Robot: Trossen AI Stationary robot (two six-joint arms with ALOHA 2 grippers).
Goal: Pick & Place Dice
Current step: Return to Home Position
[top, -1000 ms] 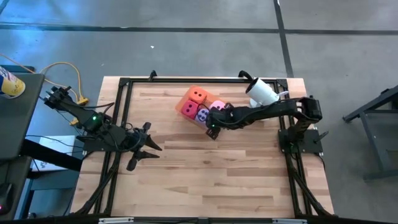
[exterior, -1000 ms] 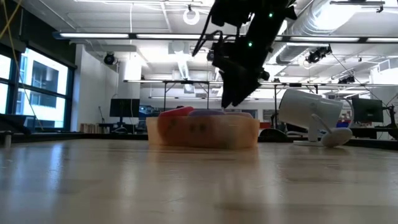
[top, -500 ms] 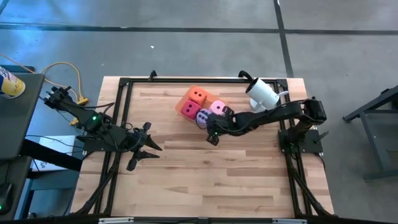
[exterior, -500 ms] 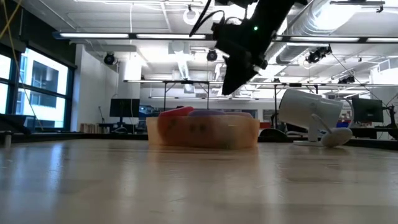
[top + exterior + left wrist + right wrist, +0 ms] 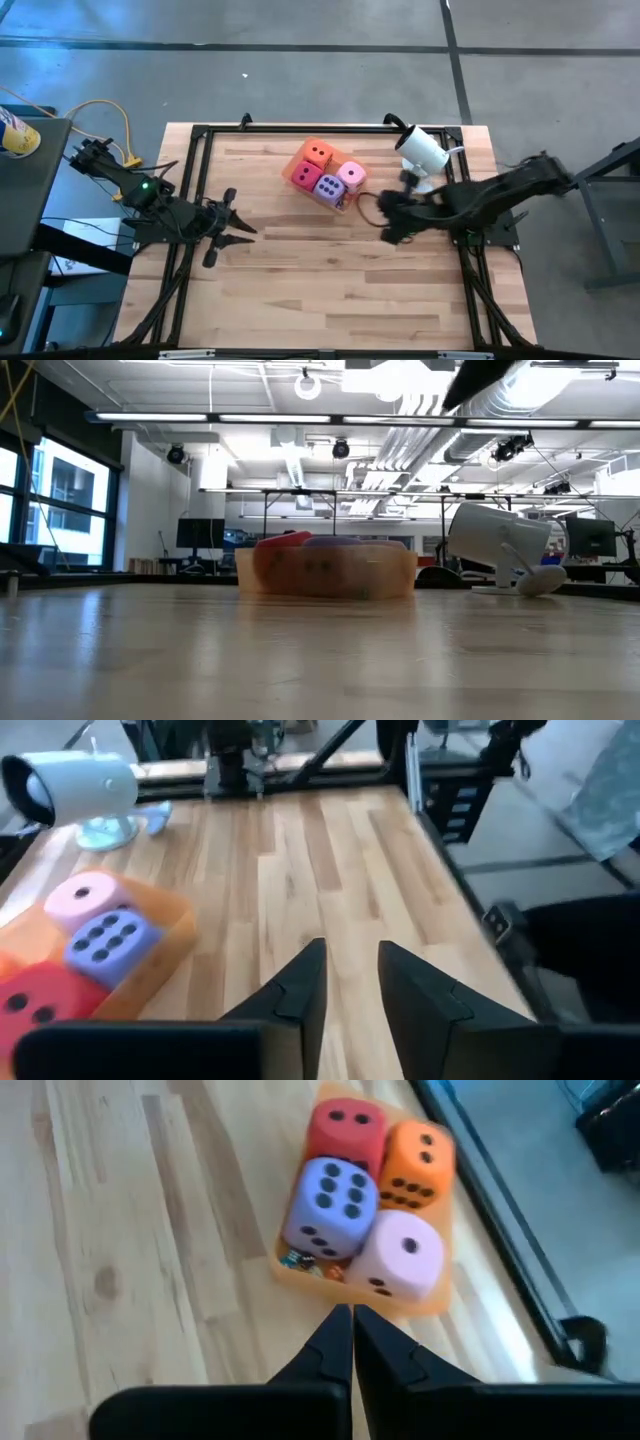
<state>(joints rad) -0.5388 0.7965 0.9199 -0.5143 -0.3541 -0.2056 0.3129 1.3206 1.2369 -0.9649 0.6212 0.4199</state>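
Four soft-looking pipped dice [image 5: 328,186] are filling the translucent orange square tray [image 5: 330,575], upper centre: probably light, squashy; grip opposite flat faces. Right gripper [image 5: 352,1320] pressed together, left gripper [image 5: 350,975] spread.

A translucent orange tray [image 5: 330,575] stands on the wooden table [image 5: 330,280], near a white camera [image 5: 421,148].

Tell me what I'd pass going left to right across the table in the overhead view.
left gripper, fingers open → orange tray holding the four dice → right gripper, fingers shut
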